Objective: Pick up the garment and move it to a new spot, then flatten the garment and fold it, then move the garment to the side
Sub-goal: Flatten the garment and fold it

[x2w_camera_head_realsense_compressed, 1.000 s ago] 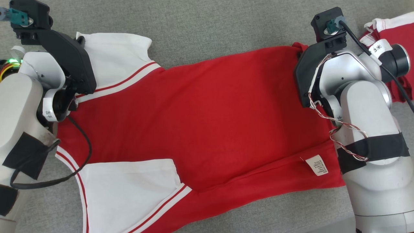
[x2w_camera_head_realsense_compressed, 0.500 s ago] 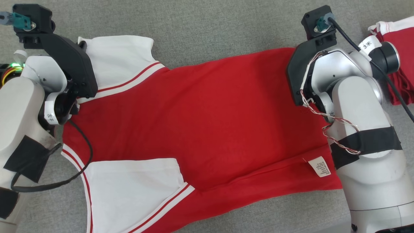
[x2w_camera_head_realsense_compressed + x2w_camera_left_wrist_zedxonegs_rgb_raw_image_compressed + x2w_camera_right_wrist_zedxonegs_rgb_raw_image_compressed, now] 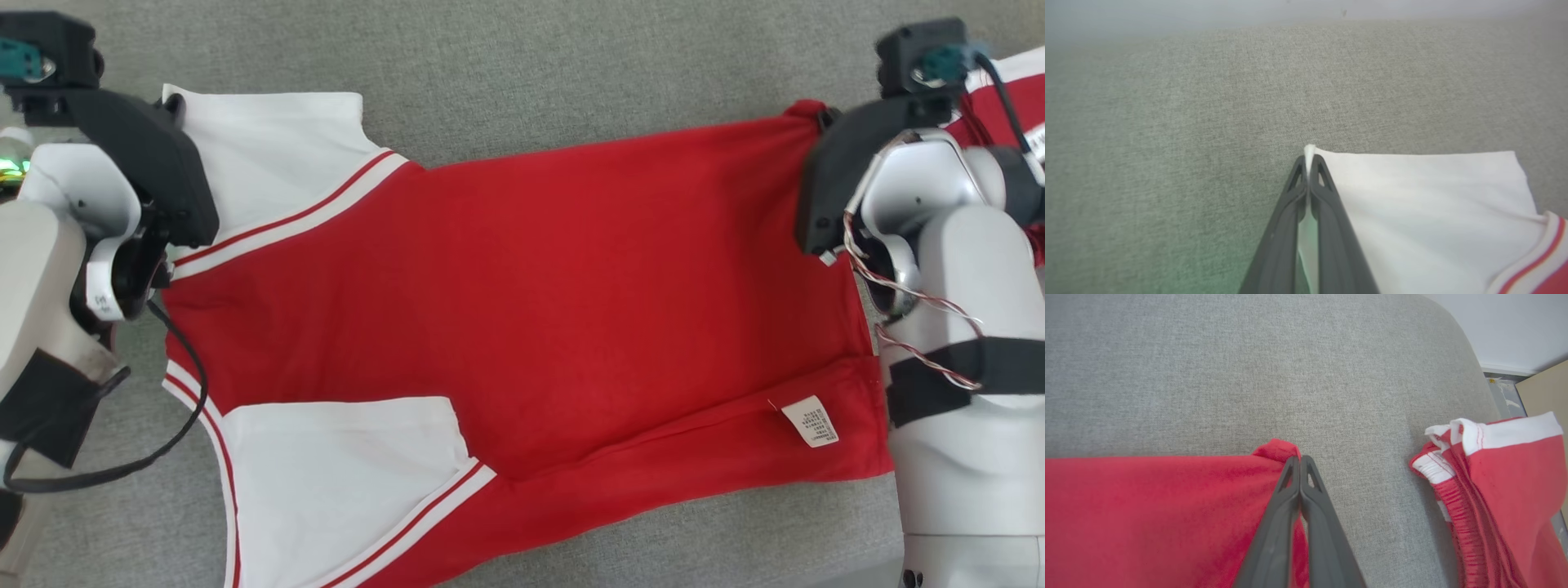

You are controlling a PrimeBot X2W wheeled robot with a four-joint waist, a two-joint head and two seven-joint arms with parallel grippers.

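Across the grey fabric surface [image 3: 522, 65]: the garment [image 3: 522, 278], a red shirt with white sleeves and red-and-white striped trim, lay spread nearly flat, its length running left to right in the head view.
Left claw [image 3: 1308, 157]: clenched, both dark fingers pressed together on the far corner of the upper white sleeve [image 3: 269, 155], with a sliver of white cloth showing between them.
Right claw [image 3: 1299, 459]: clenched on the far corner of the red hem, where a small bunch of red cloth rose at the fingertips.
Garment's far edge: ran fairly straight between the two gripped corners.
Garment's near part: a long crease crossed the red cloth toward the hem.
Lower white sleeve [image 3: 343, 482]: lay flat on the surface at the robot's near left, partly cut off by the bottom edge of the head view.
Care tag [image 3: 811, 420]: white, lying on the red cloth near the hem's near corner, just beside the right forearm.
Second red-and-white piece [image 3: 1502, 490]: lay folded in layers at the robot's right, apart from the garment, near the surface's rounded corner.
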